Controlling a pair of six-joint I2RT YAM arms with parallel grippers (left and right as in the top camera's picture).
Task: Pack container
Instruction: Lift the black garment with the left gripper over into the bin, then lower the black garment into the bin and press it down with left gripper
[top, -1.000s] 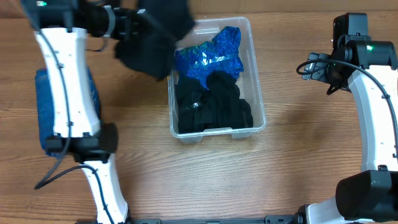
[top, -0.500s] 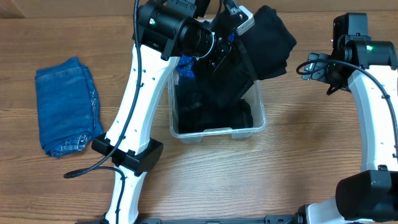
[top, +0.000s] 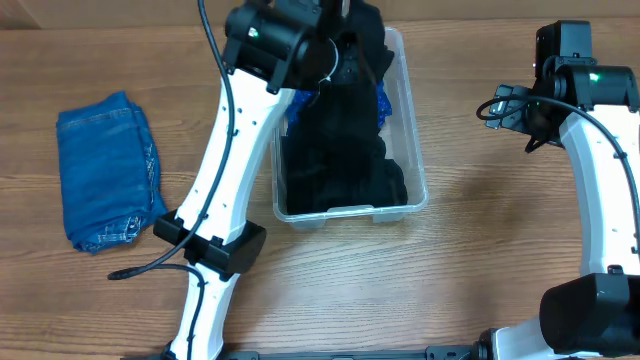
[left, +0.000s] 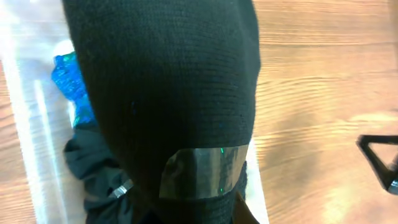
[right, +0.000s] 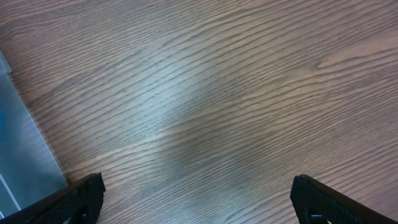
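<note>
The clear plastic container (top: 413, 160) stands at the middle of the table with black clothes (top: 335, 180) and a shiny blue garment (top: 383, 100) inside. My left gripper (top: 350, 40) is shut on a black knit garment (top: 345, 95) and holds it over the container, where it hangs down onto the pile. In the left wrist view the black knit garment (left: 168, 81) fills the middle of the frame, with the shiny blue garment (left: 68, 81) and the container's wall (left: 31, 143) beside it. My right gripper (right: 196, 199) is open and empty over bare wood to the right of the container (right: 18, 155).
Folded blue jeans (top: 105, 170) lie on the table at the left. The left arm (top: 225, 170) reaches across the container's left side. The right arm (top: 590, 150) stands at the right edge.
The left gripper has carried the black knit garment from the left of the container over it, then lowered it, so it now hangs into the bin. The right arm has not moved.
</note>
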